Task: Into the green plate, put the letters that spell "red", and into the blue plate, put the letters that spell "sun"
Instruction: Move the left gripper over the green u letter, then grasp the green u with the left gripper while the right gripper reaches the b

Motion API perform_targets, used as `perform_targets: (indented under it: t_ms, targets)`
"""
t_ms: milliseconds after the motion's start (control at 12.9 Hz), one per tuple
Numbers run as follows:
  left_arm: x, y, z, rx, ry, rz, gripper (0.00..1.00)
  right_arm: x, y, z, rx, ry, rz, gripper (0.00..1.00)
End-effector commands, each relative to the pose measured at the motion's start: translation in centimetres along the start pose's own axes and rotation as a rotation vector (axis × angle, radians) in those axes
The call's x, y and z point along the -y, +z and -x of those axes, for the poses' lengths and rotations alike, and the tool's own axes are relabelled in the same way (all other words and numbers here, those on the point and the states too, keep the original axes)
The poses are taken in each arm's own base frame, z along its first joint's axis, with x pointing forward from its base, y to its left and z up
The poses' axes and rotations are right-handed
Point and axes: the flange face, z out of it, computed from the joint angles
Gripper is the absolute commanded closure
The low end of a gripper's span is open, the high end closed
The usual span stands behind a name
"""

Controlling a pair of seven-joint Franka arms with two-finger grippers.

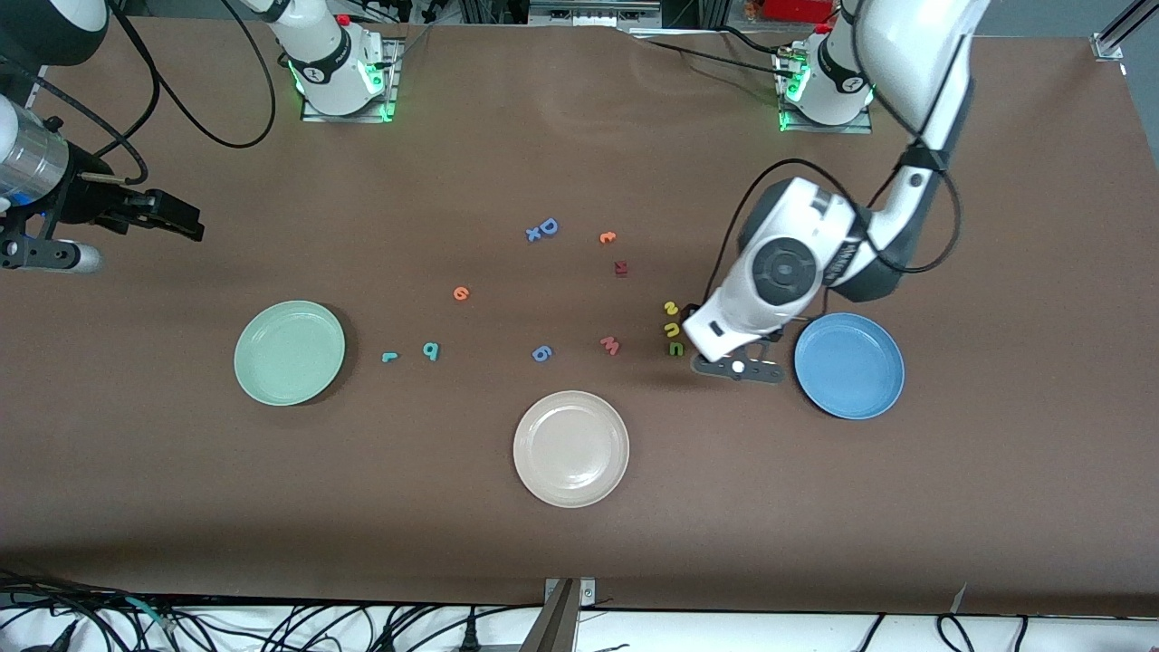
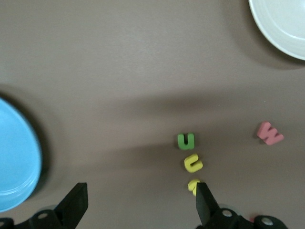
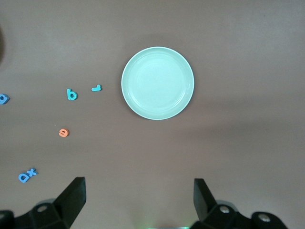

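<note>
Hovering open-fingered between "sun" letters and blue plate, left gripper half hides the "s". Right gripper waits open, high up near green plate; "red" letters lie loose on the worktop.

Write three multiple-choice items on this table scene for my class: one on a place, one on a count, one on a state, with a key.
1. Where do the yellow s, yellow u and green n lie?
A. in the blue plate
B. on the table beside the blue plate
C. in the white plate

2. How many plates are on the table?
A. two
B. three
C. four

3. How is the left pincer?
A. open
B. shut on a letter
C. shut, holding nothing

Key:
1 B, they lie in a row on the table by the blue plate.
2 B, also the green plate and white plate.
3 A, the left pincer has its fingers wide apart, holding nothing.
</note>
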Motion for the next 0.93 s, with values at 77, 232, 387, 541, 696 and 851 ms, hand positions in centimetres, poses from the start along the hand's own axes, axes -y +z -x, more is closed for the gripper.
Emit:
perform_targets:
  t_ms: [77, 232, 387, 541, 696, 851]
  targets:
    - [-0.5, 3.4, -1.4, -0.037, -0.017, 0.003, 0.0, 1.3, 1.9, -1.3, 0.016, -0.006, -0.008, 0.0]
    - [-1.0, 5.6, -1.6, -0.022, -0.062, 0.052, 0.0, 2.2, 3.6, -2.1, 0.025, 0.006, -0.043, 0.0]
    - [-1.3, 7.2, -1.9, -0.03, -0.071, 0.074, 0.0, 3.3, 6.4, -2.6, 0.0, 0.05, -0.051, 0.0]
    - [-2.4, 8.5, -1.4, -0.024, -0.056, 0.073, 0.0, 5.3, 9.2, -2.6, -0.024, 0.084, -0.051, 0.0]
    - [-3.0, 9.4, -1.0, -0.039, -0.047, 0.081, 0.0, 8.6, 11.7, -2.2, -0.041, 0.116, -0.049, 0.0]
    - [-3.6, 10.8, -0.2, -0.033, -0.059, 0.082, 0.0, 10.9, 14.6, -2.3, -0.062, 0.144, -0.051, 0.0]
